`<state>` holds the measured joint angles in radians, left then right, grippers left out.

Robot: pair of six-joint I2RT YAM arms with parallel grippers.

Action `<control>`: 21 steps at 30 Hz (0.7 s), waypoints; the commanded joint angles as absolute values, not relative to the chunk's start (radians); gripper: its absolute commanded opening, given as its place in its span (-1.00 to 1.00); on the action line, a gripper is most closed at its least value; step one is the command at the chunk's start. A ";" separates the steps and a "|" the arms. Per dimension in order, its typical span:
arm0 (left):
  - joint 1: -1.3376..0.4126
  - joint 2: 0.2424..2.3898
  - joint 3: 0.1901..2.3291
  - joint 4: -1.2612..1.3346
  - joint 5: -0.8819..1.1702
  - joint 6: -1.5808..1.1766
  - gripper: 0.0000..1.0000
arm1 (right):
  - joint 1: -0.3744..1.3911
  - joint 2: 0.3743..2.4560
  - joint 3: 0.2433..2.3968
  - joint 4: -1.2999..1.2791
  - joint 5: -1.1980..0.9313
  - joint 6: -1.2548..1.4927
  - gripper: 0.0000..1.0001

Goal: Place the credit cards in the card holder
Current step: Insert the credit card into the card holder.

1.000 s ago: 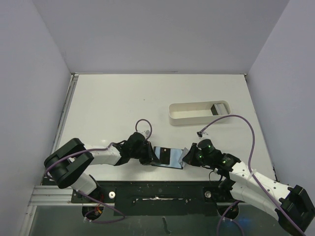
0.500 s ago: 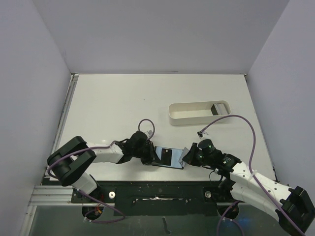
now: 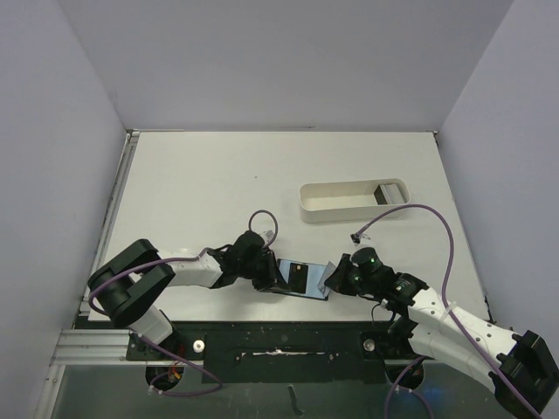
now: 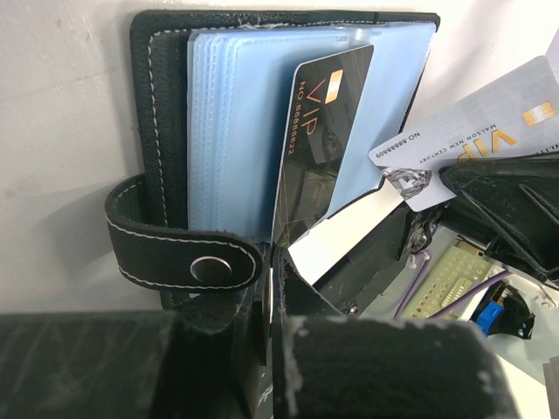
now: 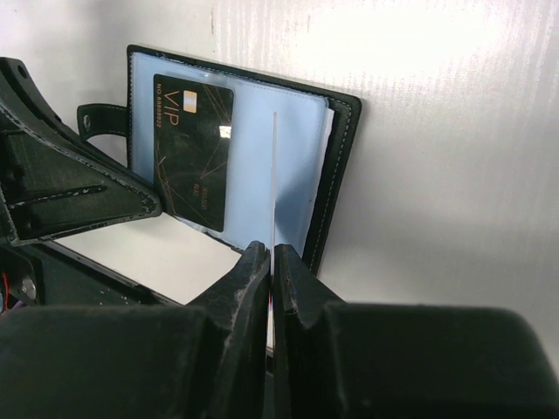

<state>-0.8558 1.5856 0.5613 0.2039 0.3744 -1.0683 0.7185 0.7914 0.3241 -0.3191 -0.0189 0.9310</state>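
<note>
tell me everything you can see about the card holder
The card holder lies open and flat on the white table. It has a black stitched leather-like cover, a strap with a metal snap, and a stack of clear bluish pockets. A black card rests on the pockets, with the holder's edge pinched by the left gripper.
</note>
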 commanded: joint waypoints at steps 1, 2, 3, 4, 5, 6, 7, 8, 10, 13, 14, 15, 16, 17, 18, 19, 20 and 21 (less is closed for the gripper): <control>-0.859 1.597 0.584 0.149 0.336 -1.042 -1.00 | 0.713 0.769 0.380 -0.371 0.038 0.923 -1.00; -0.860 1.595 0.584 0.147 0.337 -1.042 -1.00 | 0.714 0.763 0.390 -0.390 0.050 0.920 -1.00; -0.860 1.595 0.583 0.146 0.337 -1.042 -1.00 | 0.713 0.759 0.396 -0.402 0.061 0.919 -1.00; -0.860 1.596 0.584 0.146 0.340 -1.042 -1.00 | 0.713 0.758 0.398 -0.408 0.067 0.917 -1.00; -0.860 1.598 0.584 0.145 0.340 -1.044 -1.00 | 0.713 0.758 0.397 -0.411 0.072 0.917 -1.00; -0.860 1.600 0.584 0.147 0.342 -1.046 -1.00 | 0.713 0.762 0.395 -0.411 0.071 0.918 -1.00; -0.860 1.600 0.584 0.147 0.342 -1.048 -1.00 | 0.713 0.766 0.392 -0.410 0.072 0.920 -1.00; -0.860 1.600 0.584 0.146 0.342 -1.051 -1.00 | 0.713 0.772 0.388 -0.409 0.071 0.922 -1.00; -0.860 1.600 0.588 0.139 0.341 -1.054 -1.00 | 0.713 0.781 0.382 -0.405 0.069 0.927 -1.00; -0.860 1.598 0.598 0.116 0.333 -1.054 -1.00 | 0.714 0.785 0.373 -0.401 0.070 0.932 -1.00; -0.860 1.599 0.601 0.114 0.333 -1.054 -1.00 | 0.715 0.783 0.370 -0.402 0.071 0.932 -1.00; -0.860 1.602 0.605 0.112 0.335 -1.055 -1.00 | 0.715 0.783 0.367 -0.401 0.073 0.934 -1.00; -0.860 1.605 0.608 0.112 0.338 -1.055 -1.00 | 0.715 0.782 0.365 -0.399 0.074 0.934 -1.00; -0.860 1.608 0.611 0.113 0.340 -1.055 -1.00 | 0.715 0.783 0.362 -0.396 0.074 0.936 -1.00; -0.861 1.613 0.616 0.113 0.344 -1.055 -1.00 | 0.715 0.784 0.359 -0.395 0.074 0.936 -1.00; -0.861 1.616 0.618 0.112 0.346 -1.054 -1.00 | 0.714 0.787 0.357 -0.391 0.073 0.938 -1.00; -0.862 1.620 0.622 0.112 0.349 -1.054 -1.00 | 0.716 0.789 0.354 -0.387 0.071 0.940 -1.00; -0.862 1.622 0.623 0.113 0.352 -1.054 -1.00 | 0.717 0.791 0.349 -0.381 0.069 0.942 -1.00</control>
